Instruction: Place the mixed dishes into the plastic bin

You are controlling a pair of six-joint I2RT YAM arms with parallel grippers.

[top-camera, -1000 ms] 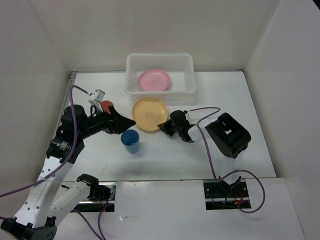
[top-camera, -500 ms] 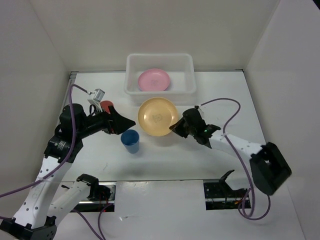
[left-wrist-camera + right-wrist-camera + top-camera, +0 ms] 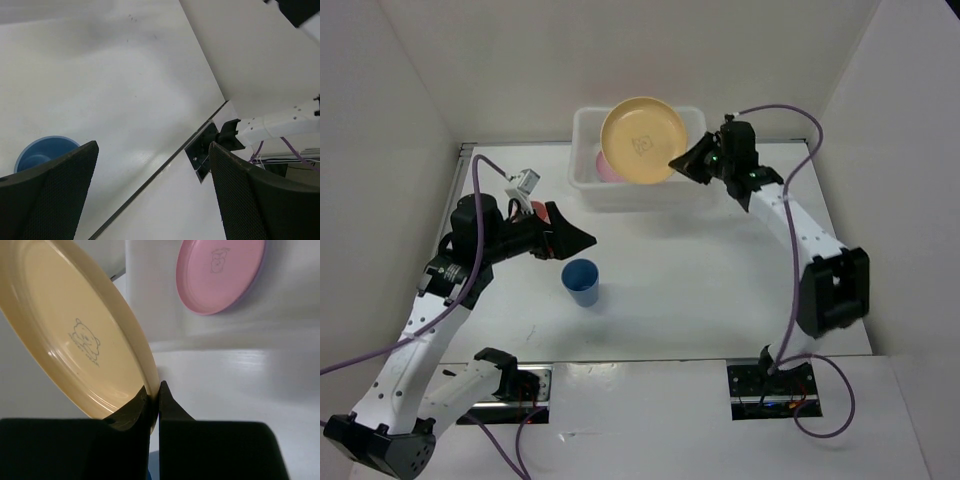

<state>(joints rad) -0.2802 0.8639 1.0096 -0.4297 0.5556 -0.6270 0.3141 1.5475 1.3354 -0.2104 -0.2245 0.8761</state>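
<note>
My right gripper (image 3: 682,163) is shut on the rim of the yellow-orange plate (image 3: 639,140), which it holds tilted in the air over the plastic bin (image 3: 698,184). In the right wrist view the fingertips of that gripper (image 3: 155,390) pinch the plate's edge (image 3: 75,335). A pink plate (image 3: 220,272) lies inside the bin (image 3: 142,300), with a light purple rim (image 3: 249,286) showing under it. The blue cup (image 3: 581,282) stands upright on the table. Just above and left of it hangs my left gripper (image 3: 570,226), open and empty. The red cup (image 3: 534,210) is mostly hidden behind that arm.
White walls enclose the table on the left, back and right. The left wrist view shows the blue cup (image 3: 42,152) beside the left finger (image 3: 50,195), the table's front edge and the right arm's base plate (image 3: 205,147).
The right arm lifted the yellow-orange plate off the table and carried it back and up over the bin. The left arm shifted slightly and its gripper stayed open.
</note>
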